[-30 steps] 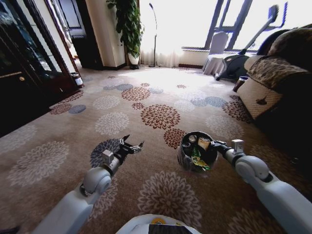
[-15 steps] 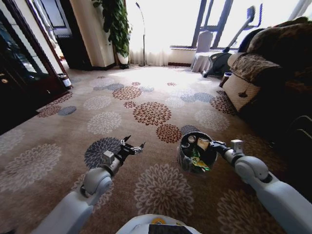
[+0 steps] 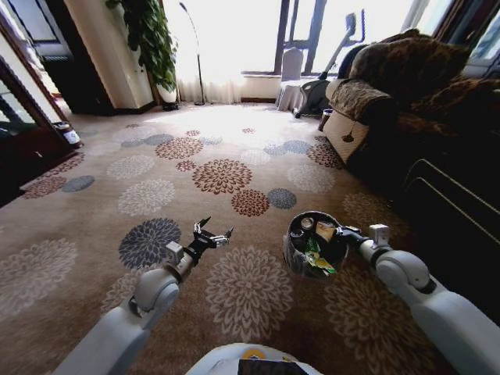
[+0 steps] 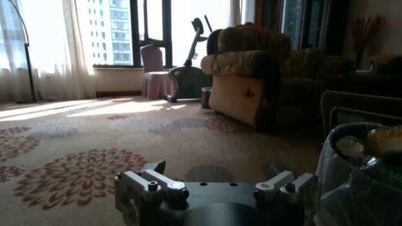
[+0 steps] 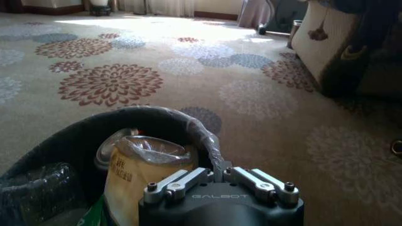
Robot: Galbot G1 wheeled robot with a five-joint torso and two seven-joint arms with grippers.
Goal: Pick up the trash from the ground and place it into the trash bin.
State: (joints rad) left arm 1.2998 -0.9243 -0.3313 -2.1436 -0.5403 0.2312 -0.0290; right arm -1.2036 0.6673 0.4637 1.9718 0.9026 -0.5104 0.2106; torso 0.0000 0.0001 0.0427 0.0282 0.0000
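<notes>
The trash bin (image 3: 295, 262), a round bin with a dark rim and a pale bag liner, hangs just above the carpet at centre right. My right gripper (image 3: 344, 232) is shut on its rim (image 5: 202, 135). Inside lie pieces of trash: a yellowish packet (image 5: 148, 162), a clear bottle (image 5: 37, 189) and a green wrapper (image 3: 316, 258). My left gripper (image 3: 212, 234) is held out over the carpet left of the bin, open and holding nothing. The left wrist view has that gripper (image 4: 213, 170) low in front, with the bin (image 4: 339, 162) beside it.
Flower-patterned carpet stretches ahead. A patterned armchair (image 3: 367, 98) and dark furniture (image 3: 453, 203) line the right side. An exercise bike (image 3: 332, 66) and a covered chair (image 3: 291, 74) stand by the windows. A potted plant (image 3: 148, 39) and a dark cabinet (image 3: 23, 144) are on the left.
The whole head picture has slid to the left, so the camera has turned to the right. Both arms keep the same pose, and the bin stays in the right gripper.
</notes>
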